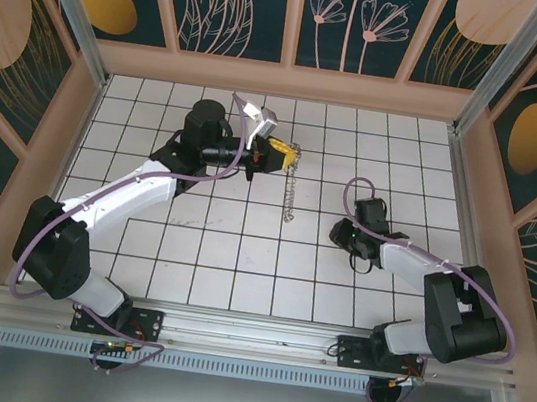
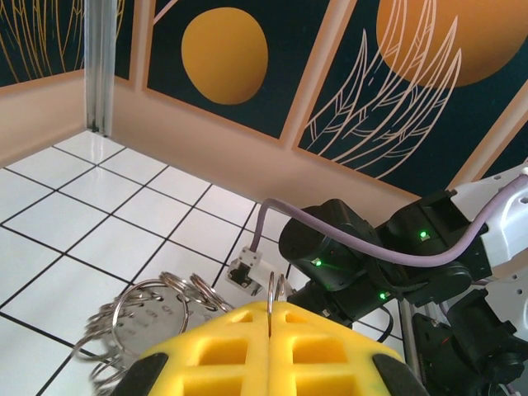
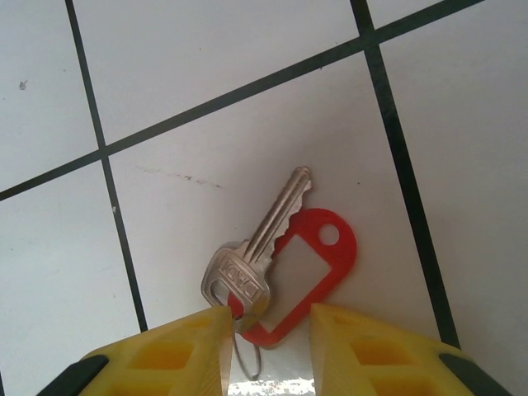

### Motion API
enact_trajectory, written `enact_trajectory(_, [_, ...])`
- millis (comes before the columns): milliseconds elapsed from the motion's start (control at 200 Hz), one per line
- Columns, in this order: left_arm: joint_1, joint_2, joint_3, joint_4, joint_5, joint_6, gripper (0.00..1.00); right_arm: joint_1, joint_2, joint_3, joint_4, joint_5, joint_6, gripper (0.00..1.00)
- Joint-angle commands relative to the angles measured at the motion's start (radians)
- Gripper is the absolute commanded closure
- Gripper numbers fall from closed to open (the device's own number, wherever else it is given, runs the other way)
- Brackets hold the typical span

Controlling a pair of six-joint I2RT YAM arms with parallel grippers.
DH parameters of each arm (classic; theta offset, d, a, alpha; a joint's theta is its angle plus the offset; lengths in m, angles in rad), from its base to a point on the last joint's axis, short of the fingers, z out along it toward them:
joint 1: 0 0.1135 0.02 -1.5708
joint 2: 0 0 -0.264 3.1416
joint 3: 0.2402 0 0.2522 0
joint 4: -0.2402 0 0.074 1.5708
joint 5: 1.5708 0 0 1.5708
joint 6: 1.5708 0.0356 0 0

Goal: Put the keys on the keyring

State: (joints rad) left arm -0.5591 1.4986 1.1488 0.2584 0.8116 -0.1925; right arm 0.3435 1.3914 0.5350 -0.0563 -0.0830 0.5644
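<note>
The keyring (image 1: 292,192) is a string of silvery split rings hanging from my left gripper (image 1: 291,152). In the left wrist view the yellow fingers (image 2: 223,351) of the left gripper (image 2: 271,309) are shut on one thin ring (image 2: 271,289), and the other rings (image 2: 153,307) trail off to the left. The keys (image 3: 262,231), one silver key with a red tag (image 3: 322,260) and a small wire ring (image 3: 247,359), lie flat on a tile. My right gripper (image 3: 268,318) stands open around the key's head, which touches the left finger (image 3: 177,351).
My right arm's black joints (image 2: 351,260) with green lights and a purple cable sit close ahead in the left wrist view. From above, my right gripper (image 1: 351,241) points down at the tiles right of centre. Wooden walls (image 1: 276,81) ring the white tiled floor (image 1: 240,257).
</note>
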Motion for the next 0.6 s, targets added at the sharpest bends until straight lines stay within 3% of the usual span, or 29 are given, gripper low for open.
enact_trajectory(0, [-0.002,-0.024,-0.003,0.063,0.028,-0.013,1.0,0.01,0.016,-0.013,-0.002,0.025,0.012,0.73])
enact_trajectory(596, [-0.002,-0.021,-0.006,0.065,0.03,-0.015,1.0,0.03,-0.008,-0.006,-0.007,0.001,0.015,0.78])
